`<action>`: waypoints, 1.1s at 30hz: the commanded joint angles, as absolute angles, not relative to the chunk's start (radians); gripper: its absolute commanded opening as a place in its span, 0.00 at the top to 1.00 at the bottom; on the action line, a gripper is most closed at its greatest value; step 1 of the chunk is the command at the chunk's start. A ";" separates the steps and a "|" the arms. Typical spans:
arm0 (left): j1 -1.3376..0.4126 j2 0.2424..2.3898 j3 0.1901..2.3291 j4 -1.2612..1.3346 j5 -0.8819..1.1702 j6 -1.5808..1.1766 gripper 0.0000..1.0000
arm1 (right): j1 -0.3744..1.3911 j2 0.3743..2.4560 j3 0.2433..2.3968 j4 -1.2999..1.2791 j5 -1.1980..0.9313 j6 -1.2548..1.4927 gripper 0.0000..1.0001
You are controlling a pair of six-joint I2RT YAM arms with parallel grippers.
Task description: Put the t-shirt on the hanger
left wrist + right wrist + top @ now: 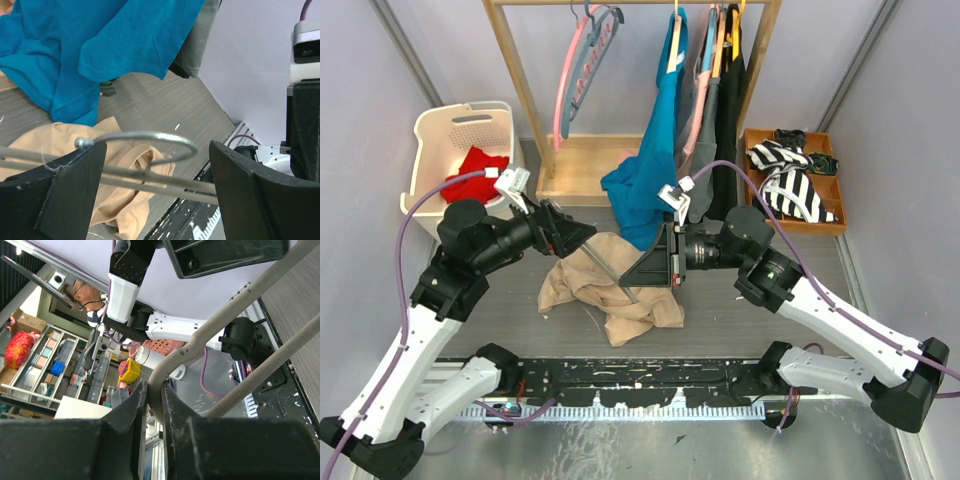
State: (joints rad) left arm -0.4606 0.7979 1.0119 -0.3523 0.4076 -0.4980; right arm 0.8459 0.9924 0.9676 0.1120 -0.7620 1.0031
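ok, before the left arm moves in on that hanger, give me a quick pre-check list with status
1. Hold: right fingers shut on the hanger: ok.
2. Left fingers open: ok.
3. The hanger's hook sits between the left fingers: ok, going by the left wrist view.
4. T-shirt on the hanger: not ok, it lies crumpled on the table.
5. Neck opening of the t-shirt findable: cannot tell, folds hide it.
6. Teal garment clear of the hanger: cannot tell, it hangs close behind.
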 commanded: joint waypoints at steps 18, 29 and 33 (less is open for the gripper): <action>-0.502 0.875 1.146 -0.509 0.248 -0.381 0.76 | 0.873 1.014 1.068 -0.070 -0.683 0.821 0.61; -0.504 1.069 1.367 -0.850 0.183 -0.278 0.82 | 0.873 1.098 1.470 -0.735 -0.383 0.405 0.31; -0.514 1.124 1.404 -0.900 0.183 -0.274 0.82 | 0.876 1.161 1.526 -0.786 -0.338 0.326 0.32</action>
State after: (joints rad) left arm -0.5026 1.0882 1.3533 -0.7925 0.1940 -0.3058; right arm 0.8688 1.0962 1.4647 -0.6514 -0.4301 0.4698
